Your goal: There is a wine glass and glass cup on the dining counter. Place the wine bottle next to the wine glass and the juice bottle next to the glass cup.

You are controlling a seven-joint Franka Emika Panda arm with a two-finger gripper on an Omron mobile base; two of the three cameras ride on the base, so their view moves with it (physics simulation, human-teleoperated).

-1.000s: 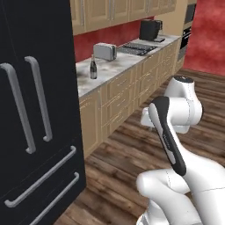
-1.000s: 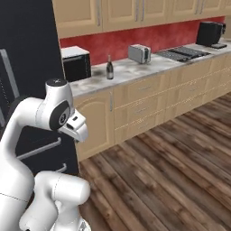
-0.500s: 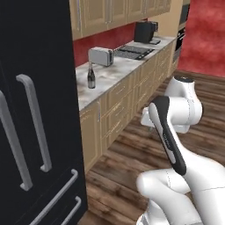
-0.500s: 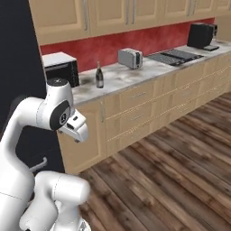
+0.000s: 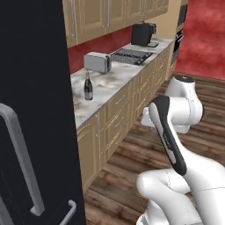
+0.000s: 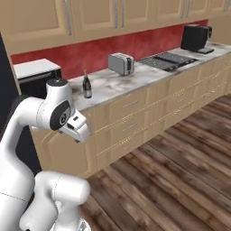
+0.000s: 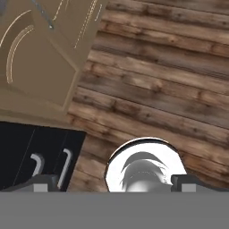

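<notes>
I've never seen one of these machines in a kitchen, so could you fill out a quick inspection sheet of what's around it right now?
Surface: marble worktop along the wall, over tan cabinets.
Job's things: wine bottle upright on that worktop, untouched.
Clutter: toaster, microwave, coffee machine, hob.
Hand: hand open, empty, pointing down at the wooden floor.
Cables: nothing seen.
Surroundings: black fridge, red wall.

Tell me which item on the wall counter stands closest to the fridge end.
The microwave: black-fronted, just before the wine bottle on the marble. The silver toaster and black coffee machine sit farther along.
</notes>
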